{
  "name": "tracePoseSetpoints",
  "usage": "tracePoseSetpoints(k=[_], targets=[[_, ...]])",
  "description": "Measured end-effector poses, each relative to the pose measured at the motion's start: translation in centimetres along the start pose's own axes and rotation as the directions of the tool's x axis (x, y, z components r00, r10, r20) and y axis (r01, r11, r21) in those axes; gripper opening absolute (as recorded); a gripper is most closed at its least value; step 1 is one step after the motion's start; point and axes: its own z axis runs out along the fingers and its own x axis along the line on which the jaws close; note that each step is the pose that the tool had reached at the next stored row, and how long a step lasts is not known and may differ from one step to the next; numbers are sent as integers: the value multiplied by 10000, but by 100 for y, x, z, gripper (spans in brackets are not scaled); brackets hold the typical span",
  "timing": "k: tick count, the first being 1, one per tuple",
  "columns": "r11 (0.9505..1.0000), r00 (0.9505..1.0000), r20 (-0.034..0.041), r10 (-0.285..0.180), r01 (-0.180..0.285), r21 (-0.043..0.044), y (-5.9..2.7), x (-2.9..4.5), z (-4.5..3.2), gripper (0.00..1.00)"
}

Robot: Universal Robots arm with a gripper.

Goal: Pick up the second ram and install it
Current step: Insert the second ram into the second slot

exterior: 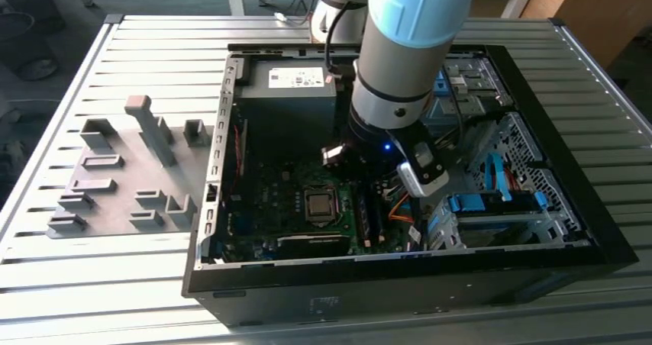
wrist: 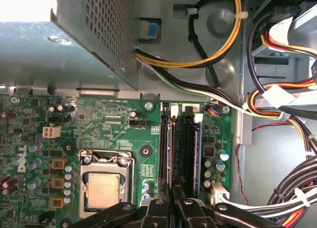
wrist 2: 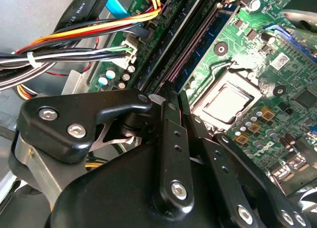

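The fingers (wrist: 184, 208) are drawn close together over the memory slots, pinching the thin edge of the second ram (wrist: 171, 148). The stick stands edge-on in its slot and runs straight away from the fingertips across the green motherboard (wrist: 124, 134). Just beside it, on the side away from the processor socket (wrist: 103, 188), another blue-edged stick (wrist: 196, 153) sits in a neighbouring slot. Beyond the far end of the slots, bundled cables (wrist: 218, 49) (yellow, black, orange) cross the metal case wall. In the exterior view the arm (exterior: 408, 47) reaches down into the open computer case (exterior: 570, 261), well apart from the grey holder blocks (exterior: 153, 131) on the table (exterior: 102, 284).
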Motion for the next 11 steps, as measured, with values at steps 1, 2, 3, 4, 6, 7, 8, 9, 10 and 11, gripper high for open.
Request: tracePoseSetpoints(k=[1,2,3,4,6,7,8,9,10,11], targets=[[10000,10000,0,0,0,-1,0,0,-4,14],[10000,10000,0,0,0,-1,0,0,-8,14],[10000,10000,1,0,0,-2,0,0,-8,14],[10000,10000,1,0,0,-3,0,0,-8,14],[10000,10000,0,0,0,-1,0,0,-9,14],[10000,10000,0,0,0,0,0,0,-9,14],[10000,10000,0,0,0,0,0,-2,-9,14],[10000,10000,0,1,-1,1,0,-3,-10,14],[10000,10000,-1,2,-2,2,0,-3,-13,14],[10000,10000,-3,2,-2,5,0,-3,-19,14]])
